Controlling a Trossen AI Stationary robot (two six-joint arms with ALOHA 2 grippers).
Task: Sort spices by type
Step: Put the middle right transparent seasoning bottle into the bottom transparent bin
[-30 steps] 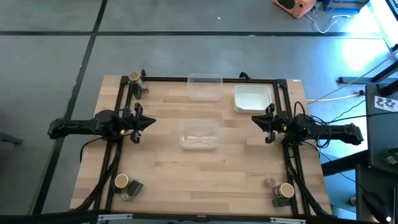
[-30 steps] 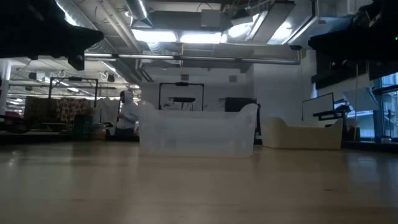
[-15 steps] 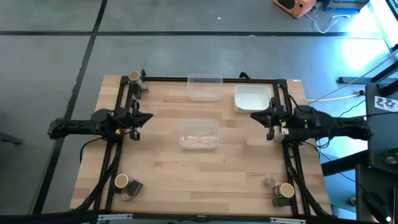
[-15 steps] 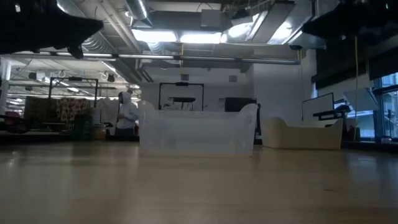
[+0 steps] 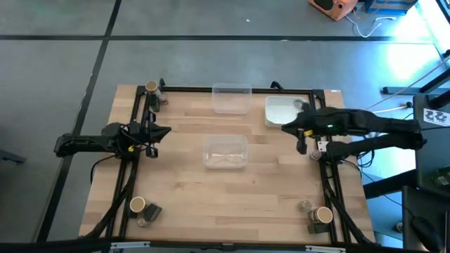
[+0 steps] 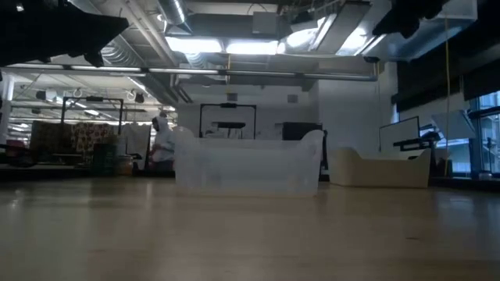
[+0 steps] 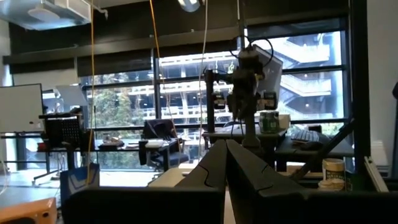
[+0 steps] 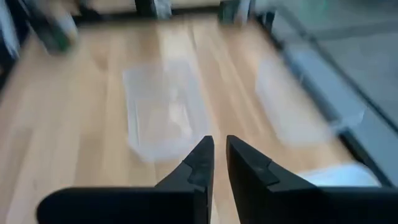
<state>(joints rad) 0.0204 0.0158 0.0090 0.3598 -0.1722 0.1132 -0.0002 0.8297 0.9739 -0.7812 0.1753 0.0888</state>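
The spices stand in three corner groups on the wooden table. At the far left is a tan-topped jar (image 5: 151,88) with a smaller jar (image 5: 161,99) beside it. At the near left are a tan-topped jar (image 5: 137,204), a dark boxy one (image 5: 152,210) and a small grey jar (image 5: 143,221). At the near right are a tan-topped jar (image 5: 323,213), a grey jar (image 5: 304,206) and a dark one (image 5: 314,227). My left gripper (image 5: 165,131) is shut at the table's left side. My right gripper (image 5: 285,128) is raised, slants down and is slightly open, holding nothing (image 8: 215,163).
A clear plastic bin (image 5: 225,152) sits at the table's middle, and another (image 5: 231,98) stands at the far edge. A white tray (image 5: 280,112) is at the far right, partly under my right arm. Black frame rails (image 5: 133,176) run along both sides.
My right gripper has risen well above the table, hardly moved sideways over the white tray's near edge, and tipped from level to slanting down. My left gripper has tipped up a little in place. No spice has moved.
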